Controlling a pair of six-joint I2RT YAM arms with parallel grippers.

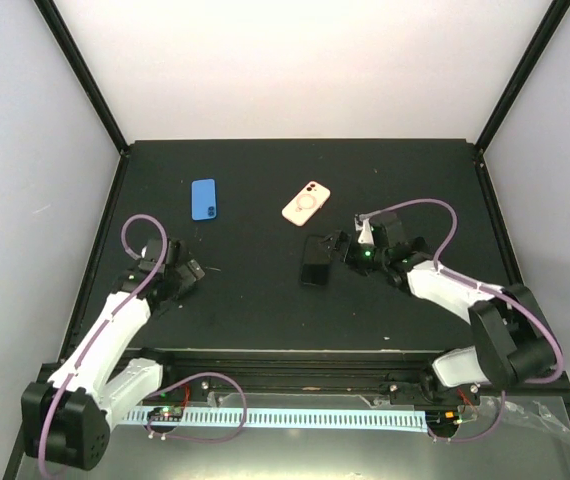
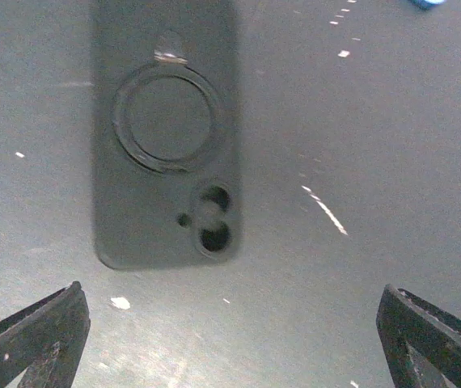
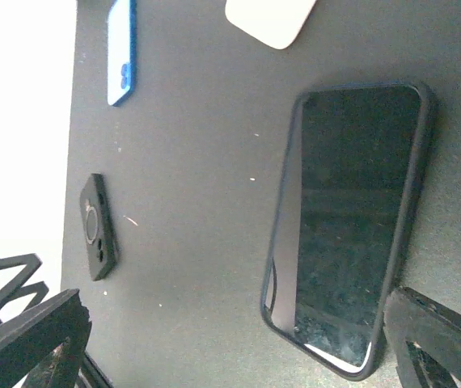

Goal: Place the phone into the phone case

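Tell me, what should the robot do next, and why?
Probably lower the right gripper and close on the black phone: its near end lies screen up between the open jaws, not yet gripped, and the pink phone case waits just beyond.

Two grippers, left gripper point(image 2: 230, 311) and right gripper point(image 3: 234, 305), two cases, one pale pink phone case point(image 1: 306, 203) and one dark grey case point(image 2: 166, 137), one black phone point(image 3: 348, 218), one blue phone-sized slab point(image 1: 203, 199).

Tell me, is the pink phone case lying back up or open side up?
Back up: in the top view the phone case shows its white ring and corner camera cutout. What is inside cannot be told.
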